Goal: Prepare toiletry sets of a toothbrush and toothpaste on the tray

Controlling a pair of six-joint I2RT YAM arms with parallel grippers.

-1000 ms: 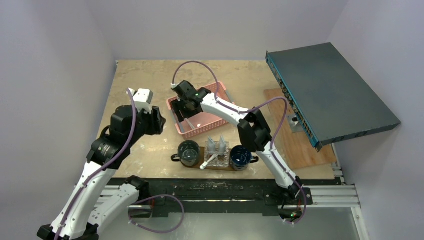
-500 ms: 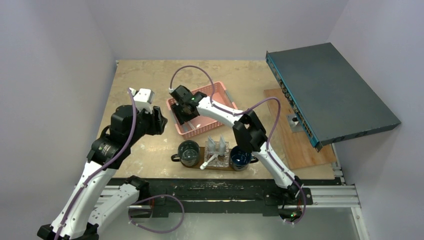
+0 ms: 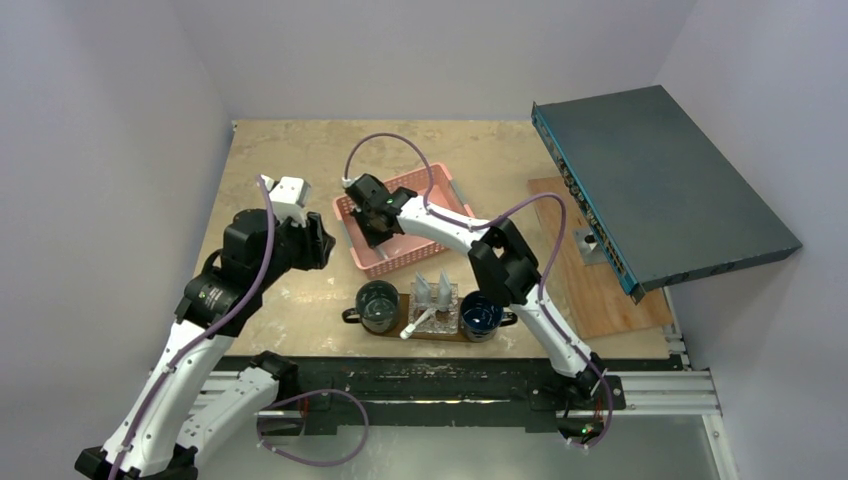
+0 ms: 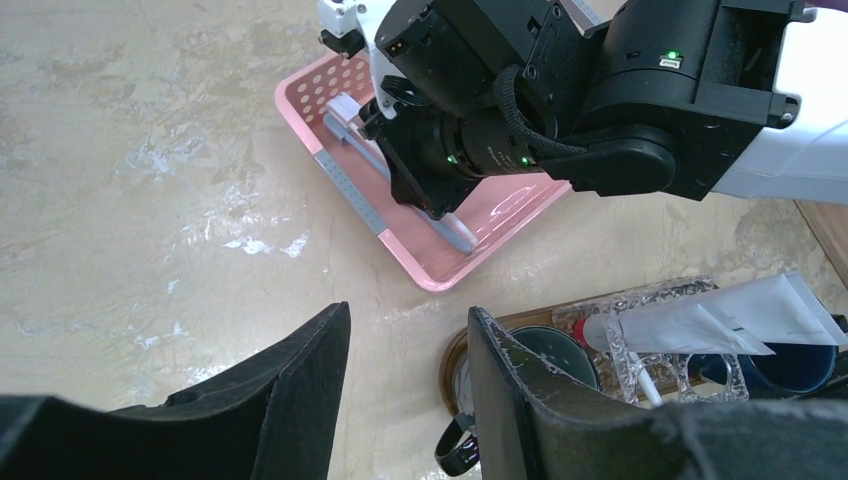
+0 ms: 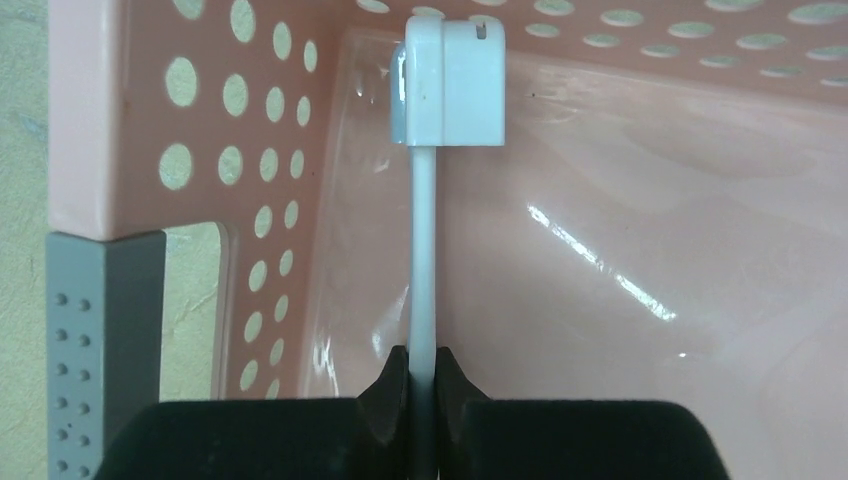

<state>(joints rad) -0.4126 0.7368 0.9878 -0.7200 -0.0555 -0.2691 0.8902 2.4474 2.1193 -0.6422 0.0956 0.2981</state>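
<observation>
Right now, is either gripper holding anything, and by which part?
Right gripper pinches the thin white toothbrush by its handle; left gripper holds nothing.

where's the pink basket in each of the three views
top external: pink basket mid-picture, under the right arm's wrist.
left wrist: upper centre, partly covered by the right arm.
right wrist: fills the frame.
shared landmark: the right gripper, shut on a toothbrush inside the basket.
</observation>
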